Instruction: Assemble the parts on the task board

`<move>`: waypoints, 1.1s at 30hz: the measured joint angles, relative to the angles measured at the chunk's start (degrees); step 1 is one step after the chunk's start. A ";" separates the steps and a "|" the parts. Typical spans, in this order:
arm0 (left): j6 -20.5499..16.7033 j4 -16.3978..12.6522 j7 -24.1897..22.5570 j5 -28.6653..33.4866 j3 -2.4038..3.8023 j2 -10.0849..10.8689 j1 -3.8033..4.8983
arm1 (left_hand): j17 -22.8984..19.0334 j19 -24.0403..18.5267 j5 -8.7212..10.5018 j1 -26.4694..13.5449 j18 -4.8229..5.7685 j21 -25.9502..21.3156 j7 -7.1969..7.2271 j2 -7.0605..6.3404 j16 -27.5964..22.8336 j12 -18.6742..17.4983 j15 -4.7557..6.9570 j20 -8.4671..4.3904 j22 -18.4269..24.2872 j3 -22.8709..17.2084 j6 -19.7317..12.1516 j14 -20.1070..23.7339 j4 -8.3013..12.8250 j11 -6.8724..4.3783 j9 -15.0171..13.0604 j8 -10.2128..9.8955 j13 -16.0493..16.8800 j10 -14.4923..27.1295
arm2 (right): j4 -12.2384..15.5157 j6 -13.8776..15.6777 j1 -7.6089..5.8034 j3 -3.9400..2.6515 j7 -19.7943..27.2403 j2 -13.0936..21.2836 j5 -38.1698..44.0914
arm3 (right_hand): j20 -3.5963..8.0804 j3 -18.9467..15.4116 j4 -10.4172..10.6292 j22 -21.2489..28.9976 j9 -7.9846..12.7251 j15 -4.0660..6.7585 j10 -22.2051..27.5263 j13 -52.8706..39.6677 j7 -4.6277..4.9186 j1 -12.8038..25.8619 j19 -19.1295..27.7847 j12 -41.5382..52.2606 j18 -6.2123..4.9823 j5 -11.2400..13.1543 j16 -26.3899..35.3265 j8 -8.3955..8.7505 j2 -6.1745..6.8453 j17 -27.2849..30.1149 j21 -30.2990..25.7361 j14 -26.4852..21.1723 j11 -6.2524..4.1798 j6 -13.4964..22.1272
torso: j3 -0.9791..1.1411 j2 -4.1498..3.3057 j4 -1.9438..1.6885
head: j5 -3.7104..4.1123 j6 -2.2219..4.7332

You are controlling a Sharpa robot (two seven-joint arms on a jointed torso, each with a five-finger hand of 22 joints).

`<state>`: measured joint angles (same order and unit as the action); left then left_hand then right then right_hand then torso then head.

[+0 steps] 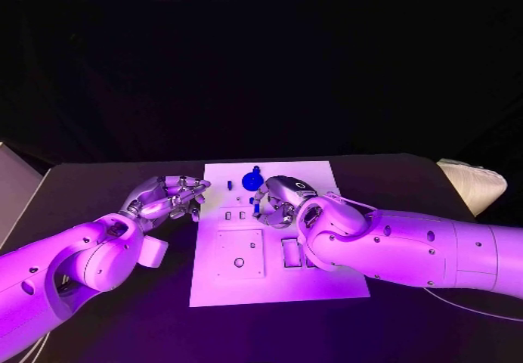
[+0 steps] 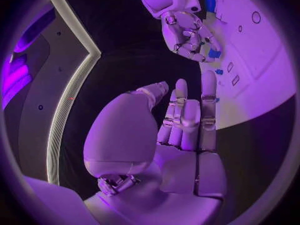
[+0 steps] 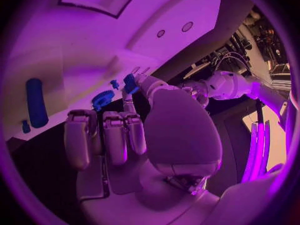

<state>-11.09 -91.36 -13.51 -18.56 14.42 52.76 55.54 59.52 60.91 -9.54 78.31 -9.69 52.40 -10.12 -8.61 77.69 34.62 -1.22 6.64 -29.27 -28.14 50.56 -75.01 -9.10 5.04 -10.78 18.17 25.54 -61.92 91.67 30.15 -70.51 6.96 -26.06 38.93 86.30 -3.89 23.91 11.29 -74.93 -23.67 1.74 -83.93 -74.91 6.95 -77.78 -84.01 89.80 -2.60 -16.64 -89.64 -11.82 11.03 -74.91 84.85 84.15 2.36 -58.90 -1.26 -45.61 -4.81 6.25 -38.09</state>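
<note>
Two silver hands are held apart at the white task board [image 1: 273,283] at the frame's centre. Right hand [image 1: 286,203] pinches a small blue part [image 3: 130,83] in its fingers; left hand [image 1: 169,198], fingers loosely curled on nothing, hovers at the board's left edge. Farther up, a round blue part [image 1: 252,180] sits on the board.

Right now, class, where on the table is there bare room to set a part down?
The bare black table beyond the left hand is free, and so is the task board near edge. Crowded: the board's far half, around the right hand and blue parts.
</note>
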 measured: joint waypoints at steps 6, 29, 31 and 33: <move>0.22 0.01 0.64 -0.61 0.00 -0.04 0.00 | 2.50 -0.43 0.00 0.00 0.00 2.04 -0.01 0.00 1.23 3.10 -0.01 0.02 -1.28 -0.16 -0.40 -0.97 -0.16 -0.01 -0.14 0.62 2.02 0.59 | -0.47 0.08 0.39 0.05 -0.56 -0.19 0.75 | 0.00 0.00 0.00 0.00 0.01 0.00 0.00 0.00 0.06 0.00 0.00 0.00 0.00 0.01 0.00 0.03 0.00 0.00 0.00 0.00 0.00 0.08 | 0.03 0.00 0.06 | -0.10 -0.27; 1.36 0.06 2.39 -2.16 0.01 -0.08 0.00 | 4.47 -1.04 0.00 -0.25 0.00 3.63 0.41 -0.20 2.35 6.44 0.30 -0.19 -2.33 -0.32 0.02 -2.10 -0.32 -0.32 -1.04 2.70 4.03 1.31 | -2.26 -0.31 1.11 0.14 -1.24 -1.27 1.77 | -0.01 -0.02 0.01 0.02 -0.07 0.00 0.00 0.01 -0.10 0.28 0.00 0.00 0.00 0.03 0.00 -0.16 0.29 0.00 0.00 0.00 0.00 0.07 | -0.03 0.07 0.07 | -0.09 -0.65; 1.47 0.07 2.47 -2.21 0.01 -0.09 0.00 | 4.47 -1.03 0.00 -0.25 0.00 3.63 0.41 -0.20 2.35 6.44 0.30 -0.19 -2.33 -0.32 0.02 -2.10 -0.32 -0.32 -1.04 2.70 4.03 1.31 | -2.32 -0.27 1.17 0.13 -1.24 -1.35 1.85 | -0.01 -0.02 0.01 0.02 -0.07 0.00 0.00 0.01 -0.10 0.28 0.00 0.00 0.00 0.03 0.00 -0.15 0.29 0.00 0.00 0.00 0.00 0.08 | -0.03 0.07 0.07 | -0.08 -0.68; 1.56 0.08 2.54 -2.24 0.01 -0.09 0.00 | 4.47 -1.03 0.00 -0.25 0.00 3.63 0.41 -0.20 2.35 6.44 0.30 -0.19 -2.33 -0.32 0.02 -2.10 -0.32 -0.32 -1.04 2.71 4.03 1.31 | -2.35 -0.23 1.22 0.13 -1.24 -1.39 1.91 | -0.01 -0.02 0.01 0.03 -0.07 0.00 0.00 0.01 -0.10 0.28 0.01 0.00 -0.01 0.03 0.00 -0.14 0.29 0.00 0.00 0.00 0.00 0.08 | -0.02 0.07 0.07 | -0.07 -0.70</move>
<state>-9.53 -91.27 -10.97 -20.80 14.43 52.66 55.54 63.99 59.88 -9.54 78.06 -9.69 56.03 -9.71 -8.81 80.04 41.05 -0.92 6.45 -31.60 -28.46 50.58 -77.11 -9.42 4.72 -11.81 20.88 29.56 -60.60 89.32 29.92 -69.29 7.09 -27.30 37.54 88.22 -3.90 23.89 11.31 -74.90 -23.73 1.74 -83.93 -74.91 6.85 -77.50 -84.00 89.81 -2.60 -16.61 -89.64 -11.95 11.32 -74.91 84.85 84.15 2.37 -58.83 -1.28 -45.54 -4.74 6.18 -38.79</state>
